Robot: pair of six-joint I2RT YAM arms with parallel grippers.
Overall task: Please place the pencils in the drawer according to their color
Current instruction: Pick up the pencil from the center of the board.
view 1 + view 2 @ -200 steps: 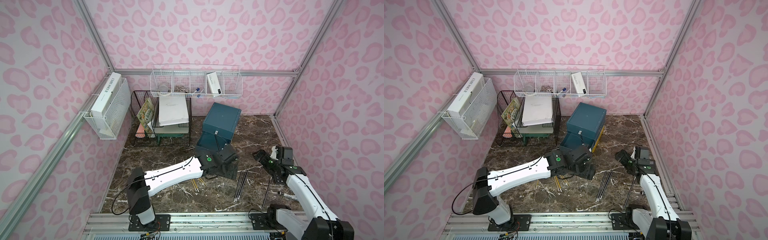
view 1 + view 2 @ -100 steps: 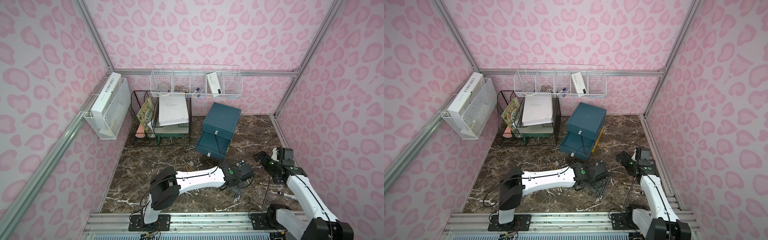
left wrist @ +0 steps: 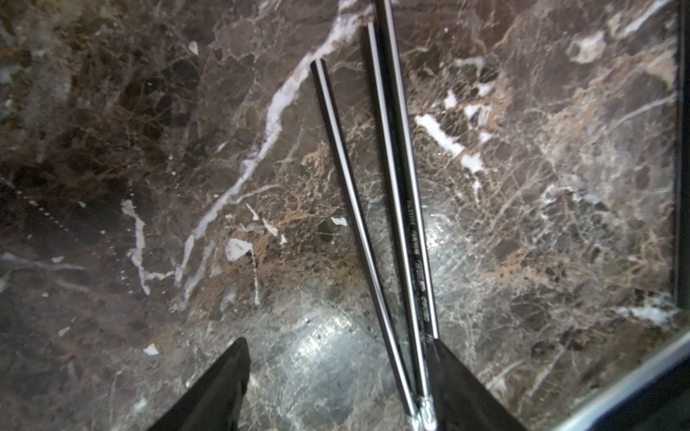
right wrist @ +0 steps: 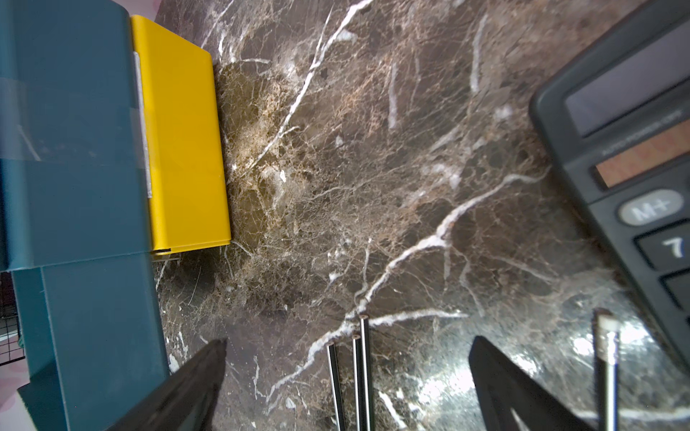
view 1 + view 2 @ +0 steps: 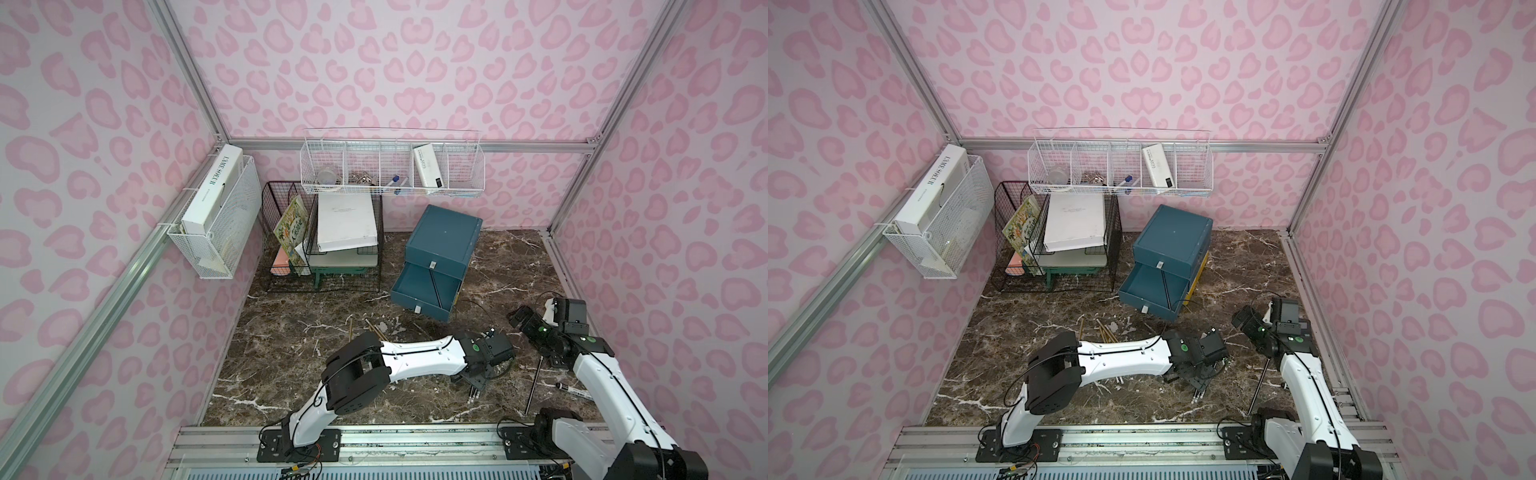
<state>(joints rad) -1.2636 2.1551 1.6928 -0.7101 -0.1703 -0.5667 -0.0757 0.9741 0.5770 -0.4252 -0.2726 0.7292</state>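
Pencils: three black pencils (image 3: pixel 395 209) lie flat on the marble table (image 5: pixel 291 357), close together at one end and fanned at the other, right under the left gripper (image 3: pixel 338 347). Left jaws are apart and straddle the bunch. The pencils run just beside one finger (image 3: pixel 459 392), contact can't be told, and the opposite finger is well clear; nothing gripped. In both top views the bunch pokes out from under that gripper toward the front rail, well apart from the drawer (image 5: pixel 444 241). The drawer cabinet sits at the back, turned askew, with its middle teal drawer (image 5: pixel 424 291) pulled out and one dark pencil (image 5: pixel 435 286) inside. The yellow lowest drawer (image 4: pixel 183 149) shows along the cabinet's side. Yellow pencils (image 5: pixel 376 328) lie on the table by the left arm. A lone black pencil (image 5: pixel 534 384) lies beside the right arm, with a marker (image 5: pixel 575 390) near it. Right gripper (image 4: pixel 349 341) is released, jaws wide, above the table between the cabinet and a calculator (image 4: pixel 616 130), holding nothing
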